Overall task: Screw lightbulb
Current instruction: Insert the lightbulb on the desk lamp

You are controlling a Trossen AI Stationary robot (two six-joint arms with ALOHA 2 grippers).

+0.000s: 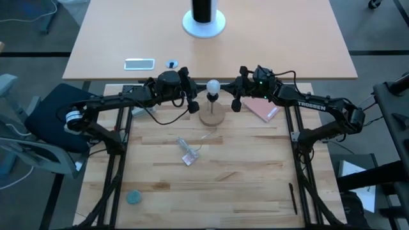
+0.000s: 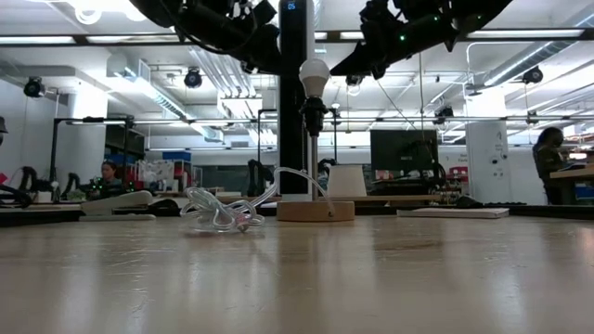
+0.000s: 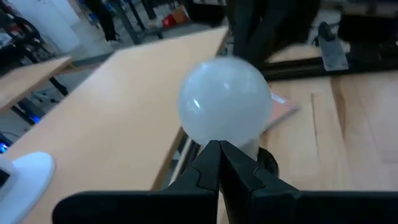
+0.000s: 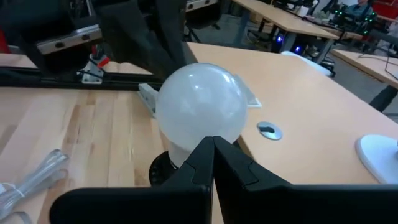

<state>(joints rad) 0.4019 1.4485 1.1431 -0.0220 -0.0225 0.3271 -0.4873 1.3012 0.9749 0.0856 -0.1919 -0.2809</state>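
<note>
The lightbulb [image 1: 213,85] stands upright in the black socket [image 2: 313,112] atop a thin stem rising from the round wooden base [image 1: 212,117], near the middle of the worktop's [image 1: 255,172] far edge. The left pincer [image 1: 192,102] hangs just beside the lightbulb on its left, fingers [image 3: 217,163] pressed together, pinching nothing. The right pincer [image 1: 236,101] hangs just beside the lightbulb on the opposite side, fingers [image 4: 211,155] likewise pressed together and empty. Both pincers touch the lightbulb. A bundled clear cord lies on the worktop nearer its centre. A pink pad [image 1: 262,109] lies by the far-right corner.
</note>
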